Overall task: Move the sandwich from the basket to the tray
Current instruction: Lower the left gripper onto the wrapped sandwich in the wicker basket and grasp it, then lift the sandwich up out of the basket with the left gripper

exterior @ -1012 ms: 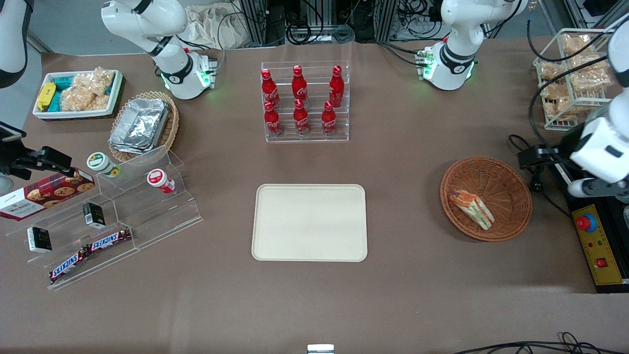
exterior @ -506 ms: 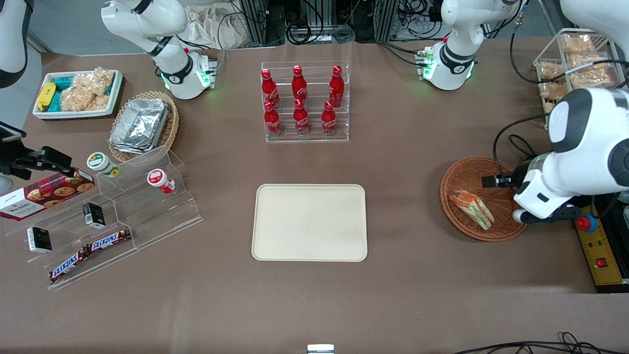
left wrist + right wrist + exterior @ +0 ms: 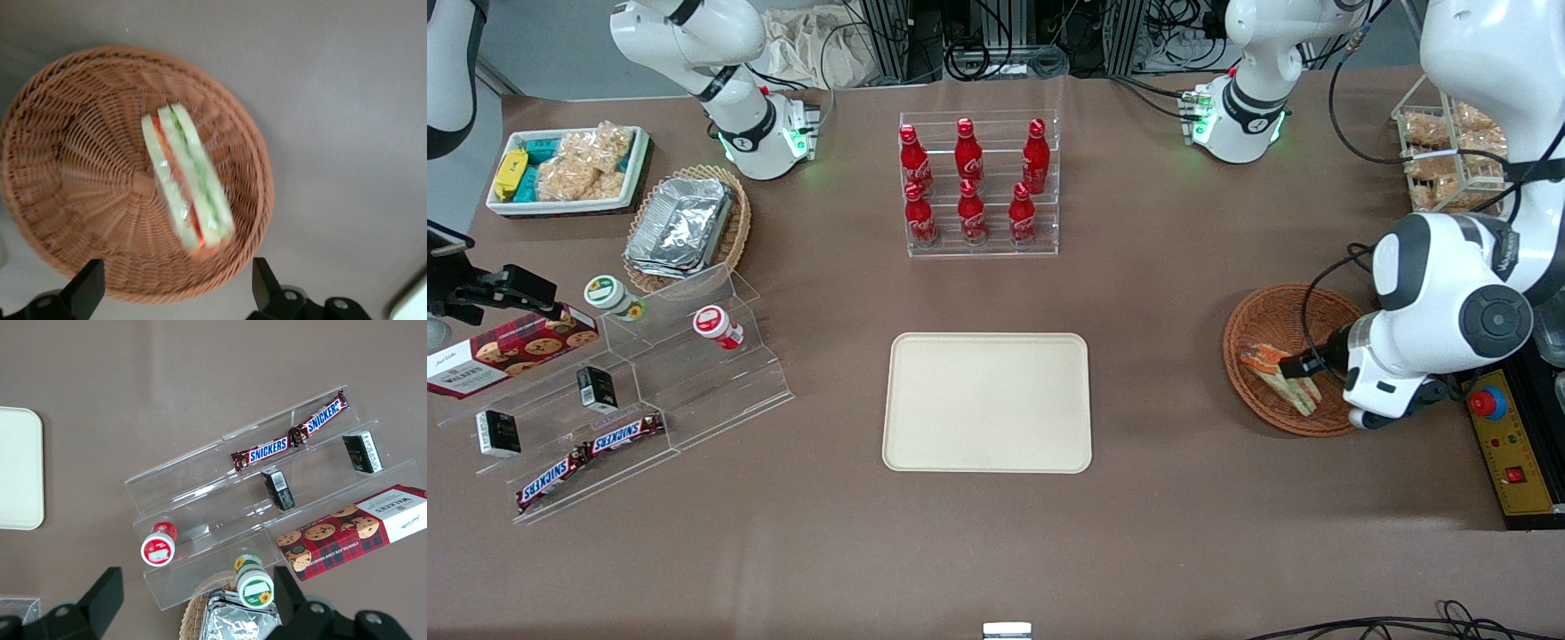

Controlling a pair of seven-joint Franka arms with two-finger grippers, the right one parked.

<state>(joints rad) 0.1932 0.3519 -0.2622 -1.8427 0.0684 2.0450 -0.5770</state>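
Your sandwich lies in the basket, toward the rim at about 7 o'clock from the basket's centre in the front view. The jaws hang above it, spread wide with nothing between them; the gripper hovers over the basket. The tray sits bare on the counter, well apart from the basket, at its 9 o'clock. A tan basket toward the parked arm's end holds foil containers.

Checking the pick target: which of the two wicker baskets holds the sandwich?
The reddish-brown basket under the gripper, holding the sandwich; the tan basket holds foil containers.
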